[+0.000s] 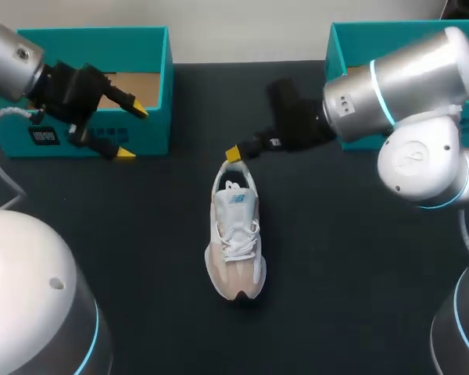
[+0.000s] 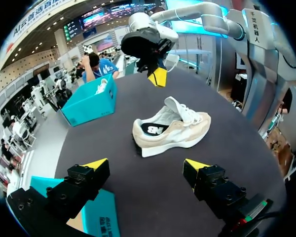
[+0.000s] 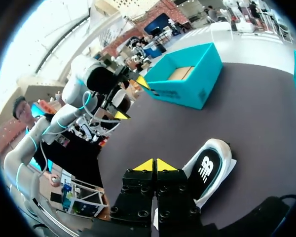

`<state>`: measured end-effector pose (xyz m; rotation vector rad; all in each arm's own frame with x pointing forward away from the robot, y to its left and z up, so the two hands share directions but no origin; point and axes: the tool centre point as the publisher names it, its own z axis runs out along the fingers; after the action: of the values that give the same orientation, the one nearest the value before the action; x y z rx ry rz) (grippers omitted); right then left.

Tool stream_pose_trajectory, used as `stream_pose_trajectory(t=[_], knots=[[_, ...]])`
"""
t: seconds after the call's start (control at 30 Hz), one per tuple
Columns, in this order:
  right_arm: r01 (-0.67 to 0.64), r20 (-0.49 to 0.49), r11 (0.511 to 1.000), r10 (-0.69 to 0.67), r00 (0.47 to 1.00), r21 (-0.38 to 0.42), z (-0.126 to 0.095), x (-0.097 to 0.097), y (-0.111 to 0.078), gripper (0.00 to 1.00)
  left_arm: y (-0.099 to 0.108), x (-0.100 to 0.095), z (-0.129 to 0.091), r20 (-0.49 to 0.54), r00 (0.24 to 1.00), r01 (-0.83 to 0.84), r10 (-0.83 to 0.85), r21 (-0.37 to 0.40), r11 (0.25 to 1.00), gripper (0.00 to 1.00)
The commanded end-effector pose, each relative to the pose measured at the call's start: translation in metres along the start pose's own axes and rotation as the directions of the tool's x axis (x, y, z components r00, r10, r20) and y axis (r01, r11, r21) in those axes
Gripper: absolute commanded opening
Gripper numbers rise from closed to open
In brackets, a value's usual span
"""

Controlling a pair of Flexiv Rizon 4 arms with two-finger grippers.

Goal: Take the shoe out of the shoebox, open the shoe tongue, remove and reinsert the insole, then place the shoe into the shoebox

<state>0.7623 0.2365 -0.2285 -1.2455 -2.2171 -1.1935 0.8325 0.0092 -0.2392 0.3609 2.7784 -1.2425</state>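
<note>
Lying on its sole at the middle of the counter (image 1: 359,258), the shoe (image 1: 236,234) points its toe at the near edge. Right jaws are pressed together, holding nothing, well above its heel, not touching it. Left jaws gape wide, empty, by the shoebox (image 1: 102,47) in the far left corner, well apart from the shoe.

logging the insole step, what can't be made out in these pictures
The insole's front end: head view, the tongue covers most of the shoe opening; left wrist view, the shoe's upper hides it.
Front of the shoe: right wrist view, the shut right tool blocks all but the heel.
Inside the right shoebox: head view, the right arm covers it and the edge cuts it off.
</note>
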Motion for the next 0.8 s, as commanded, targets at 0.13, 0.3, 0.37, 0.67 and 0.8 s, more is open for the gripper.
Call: stream_pose_trajectory(t=[0.13, 0.3, 0.37, 0.67, 0.8], knots=[[-0.145, 0.41, 0.985, 0.097, 0.907, 0.089, 0.01, 0.002, 0.007, 0.0, 0.005, -0.007, -0.005, -0.037, 0.999, -0.002, 0.002, 0.005, 1.0, 1.0], [-0.117, 0.512, 0.992, 0.077, 0.856, 0.047, 0.01, 0.001, 0.007, 0.0, 0.005, -0.007, -0.005, -0.037, 0.999, -0.002, 0.002, 0.005, 1.0, 1.0], [-0.097, 0.551, 0.995, 0.064, 0.832, 0.03, 0.009, 0.001, 0.007, 0.0, 0.005, -0.007, -0.005, -0.037, 0.999, -0.002, 0.002, 0.005, 1.0, 1.0], [-0.062, 0.7, 0.998, 0.024, 0.714, 0.028, 0.014, -0.018, 0.001, 0.0, 0.005, -0.007, -0.005, -0.037, 0.999, -0.002, 0.002, 0.005, 1.0, 1.0], [-0.072, 0.732, 0.995, -0.005, 0.681, 0.074, 0.017, -0.022, 0.0, 0.0, 0.005, -0.007, -0.005, -0.037, 0.999, -0.002, 0.002, 0.005, 1.0, 1.0]])
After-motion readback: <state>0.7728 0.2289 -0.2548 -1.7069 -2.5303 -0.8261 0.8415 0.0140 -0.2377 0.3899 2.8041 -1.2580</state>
